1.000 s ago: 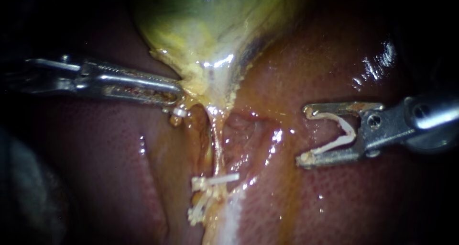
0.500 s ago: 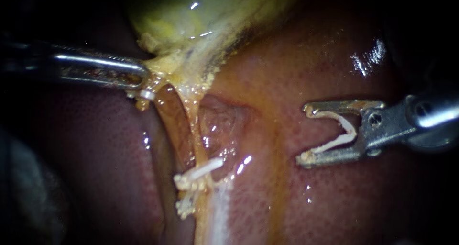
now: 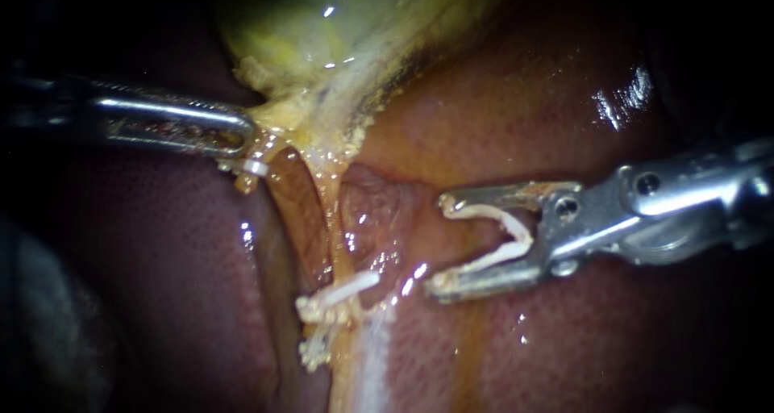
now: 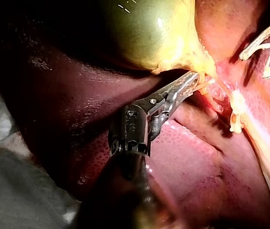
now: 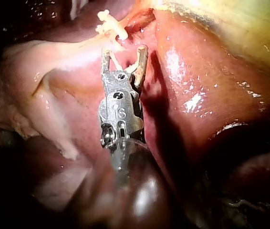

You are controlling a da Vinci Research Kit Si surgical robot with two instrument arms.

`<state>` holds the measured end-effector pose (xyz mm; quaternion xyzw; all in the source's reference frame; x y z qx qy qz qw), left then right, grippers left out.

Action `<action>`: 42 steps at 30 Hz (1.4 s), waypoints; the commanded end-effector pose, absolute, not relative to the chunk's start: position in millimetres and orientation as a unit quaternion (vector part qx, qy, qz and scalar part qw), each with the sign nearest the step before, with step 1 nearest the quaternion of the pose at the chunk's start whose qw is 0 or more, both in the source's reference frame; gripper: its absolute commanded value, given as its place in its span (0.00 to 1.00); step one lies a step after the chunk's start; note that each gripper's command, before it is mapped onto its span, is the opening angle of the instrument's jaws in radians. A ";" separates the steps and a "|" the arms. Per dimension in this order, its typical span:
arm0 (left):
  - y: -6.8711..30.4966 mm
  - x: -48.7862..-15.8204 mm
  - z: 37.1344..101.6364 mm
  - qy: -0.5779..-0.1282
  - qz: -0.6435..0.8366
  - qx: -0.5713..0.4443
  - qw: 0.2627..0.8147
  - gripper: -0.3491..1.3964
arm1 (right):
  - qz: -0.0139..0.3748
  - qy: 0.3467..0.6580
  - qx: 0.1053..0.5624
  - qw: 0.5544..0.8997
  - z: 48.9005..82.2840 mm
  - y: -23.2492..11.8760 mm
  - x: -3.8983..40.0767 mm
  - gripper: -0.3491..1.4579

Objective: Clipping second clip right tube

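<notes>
The left instrument (image 3: 244,135) comes in from the left. Its jaws are closed tight on the yellow bottom end of the gallbladder (image 3: 322,26) and pull it to the side. A little white clip (image 3: 256,168) sits just under those jaws.

A thin, wet tube (image 3: 326,211) runs down from the gallbladder over the red liver (image 3: 524,98). Low on the tube there is a bunch of white clips (image 3: 339,294), already shut. I cannot tell for sure which tube is the right one.

The right instrument (image 3: 442,244) comes in from the right. Its jaws stand wide apart, and a new clip (image 3: 501,231) sits bent open between them, touching both jaws. So it is loaded and ready.

The tips of the jaws are near the tube but not around it. They are beside it, just above the bunch of clips. In the right wrist view the bunch lies right ahead of the open jaws.

So I think the job is about half done. The clip has been brought close. What is left is to slide the jaws around the tube, squeeze the clip shut, and let go.
</notes>
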<state>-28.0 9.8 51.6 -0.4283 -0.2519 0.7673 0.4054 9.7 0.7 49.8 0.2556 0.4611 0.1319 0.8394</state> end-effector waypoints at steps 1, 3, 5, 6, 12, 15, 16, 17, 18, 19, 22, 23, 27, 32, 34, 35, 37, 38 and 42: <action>9.8 -28.0 51.5 -0.252 0.767 -0.428 0.406 0.00 | 0.134 0.458 0.260 0.839 50.2 0.5 10.2 0.46; 9.8 -28.1 51.5 -0.252 0.767 -0.428 0.406 0.00 | 0.139 0.456 0.263 0.839 51.0 0.2 11.1 0.45; 9.7 -28.1 51.5 -0.252 0.767 -0.428 0.406 0.00 | 0.147 0.452 0.272 0.837 51.9 0.0 12.0 0.45; 9.7 -28.1 51.5 -0.252 0.767 -0.428 0.406 0.00 | 0.148 0.454 0.274 0.835 52.2 0.0 12.3 0.45; 9.7 -28.2 51.4 -0.251 0.767 -0.428 0.406 0.00 | 0.184 0.461 0.306 0.812 54.9 -0.3 14.7 0.45; 9.7 -28.2 51.4 -0.251 0.767 -0.428 0.407 0.00 | 0.196 0.469 0.321 0.799 56.1 -0.8 15.6 0.45; 9.7 -28.2 51.4 -0.251 0.767 -0.428 0.407 0.00 | 0.199 0.472 0.326 0.795 56.4 -0.9 15.9 0.45; 9.7 -28.2 51.4 -0.251 0.767 -0.428 0.407 0.00 | 0.201 0.473 0.330 0.792 56.7 -1.1 16.1 0.45; 9.7 -28.2 51.4 -0.251 0.767 -0.428 0.407 0.00 | 0.203 0.474 0.334 0.789 57.0 -1.3 16.4 0.45; 9.7 -28.2 51.4 -0.251 0.767 -0.428 0.407 0.00 | 0.206 0.474 0.337 0.786 57.2 -1.4 16.6 0.45; 9.7 -28.3 51.4 -0.251 0.767 -0.428 0.407 0.00 | 0.216 0.480 0.347 0.776 57.6 -1.6 17.3 0.45; 9.7 -28.3 51.4 -0.251 0.767 -0.428 0.407 0.00 | 0.219 0.484 0.349 0.772 57.7 -1.6 17.5 0.45; 9.7 -28.3 51.4 -0.251 0.767 -0.428 0.407 0.00 | 0.239 0.499 0.366 0.748 58.1 -1.6 18.4 0.46; 9.7 -28.3 51.3 -0.251 0.767 -0.428 0.407 0.00 | 0.252 0.517 0.393 0.717 58.3 -1.6 19.2 0.46; 9.6 -28.4 51.3 -0.251 0.767 -0.428 0.407 0.00 | 0.256 0.521 0.401 0.709 58.3 -1.7 19.3 0.46; 9.6 -28.4 51.3 -0.251 0.767 -0.428 0.407 0.00 | 0.258 0.523 0.404 0.705 58.2 -1.7 19.4 0.46; 9.6 -28.4 51.3 -0.251 0.767 -0.428 0.407 0.00 | 0.265 0.527 0.411 0.695 58.2 -1.8 19.4 0.46; 9.6 -28.4 51.3 -0.251 0.767 -0.428 0.407 0.00 | 0.267 0.529 0.413 0.691 58.1 -1.9 19.4 0.46; 9.6 -28.4 51.3 -0.251 0.767 -0.428 0.407 0.00 | 0.261 0.540 0.427 0.677 57.3 -2.3 19.1 0.46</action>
